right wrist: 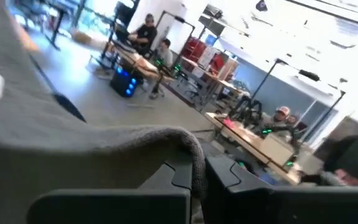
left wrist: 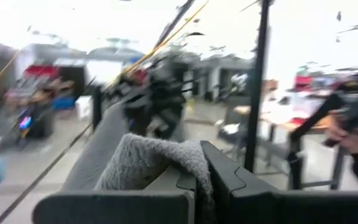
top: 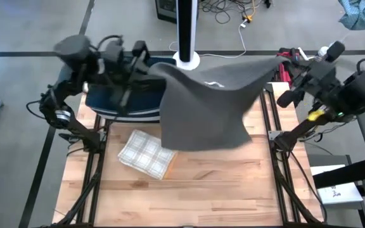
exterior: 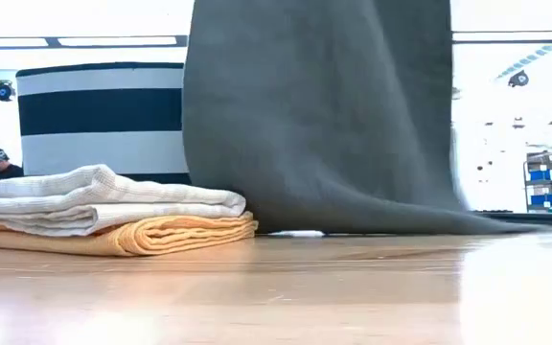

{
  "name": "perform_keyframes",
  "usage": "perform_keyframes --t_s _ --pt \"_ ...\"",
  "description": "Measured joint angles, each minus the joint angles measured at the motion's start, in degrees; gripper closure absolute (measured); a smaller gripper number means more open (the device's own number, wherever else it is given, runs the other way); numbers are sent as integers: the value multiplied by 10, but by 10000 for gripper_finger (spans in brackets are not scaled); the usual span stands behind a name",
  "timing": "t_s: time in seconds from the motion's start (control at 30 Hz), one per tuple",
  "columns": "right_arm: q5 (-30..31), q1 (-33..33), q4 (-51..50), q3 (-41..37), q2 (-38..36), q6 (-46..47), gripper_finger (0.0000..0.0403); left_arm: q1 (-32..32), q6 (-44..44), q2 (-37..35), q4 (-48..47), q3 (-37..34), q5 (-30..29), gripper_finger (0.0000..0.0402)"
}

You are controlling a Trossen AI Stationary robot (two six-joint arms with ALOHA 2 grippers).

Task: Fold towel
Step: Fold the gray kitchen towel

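A large grey towel (top: pixel 204 104) hangs spread between my two raised grippers over the far half of the table. My left gripper (top: pixel 149 62) is shut on its upper left corner, my right gripper (top: pixel 282 62) on its upper right corner. In the low view the grey towel (exterior: pixel 319 115) drops like a curtain, and its lower edge (exterior: pixel 381 225) hangs just above the wooden top. In the wrist views the cloth runs from each gripper toward the other arm. My left gripper pinches a bunched corner of the towel (left wrist: pixel 188 158) between its two fingers, which point about level toward the table's right side. The cloth falls away slack below. My right gripper pinches the towel's top edge at its corner (right wrist: pixel 194 155) between its two fingers, held about level. From there the top edge sags toward the left arm.
A stack of folded towels (top: pixel 146 154), a white checked one on an orange one, lies on the table's left part near the hanging cloth. A navy and white striped basket (top: pixel 116 101) stands behind it at the far left. A white post (top: pixel 186 31) rises beyond the far edge.
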Motion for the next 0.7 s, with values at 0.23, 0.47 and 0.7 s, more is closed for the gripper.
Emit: perform_keyframes --t_s 0.23,0.47,0.7 --pt "-143 18 225 0 10 -164 401 -70 35 -3 -16 30 2 401" --pt "-101 48 111 0 12 -41 400 -118 34 -1 -169 17 -13 401" --pt "-164 131 13 0 13 91 400 -153 25 -4 -214 -36 -52 401"
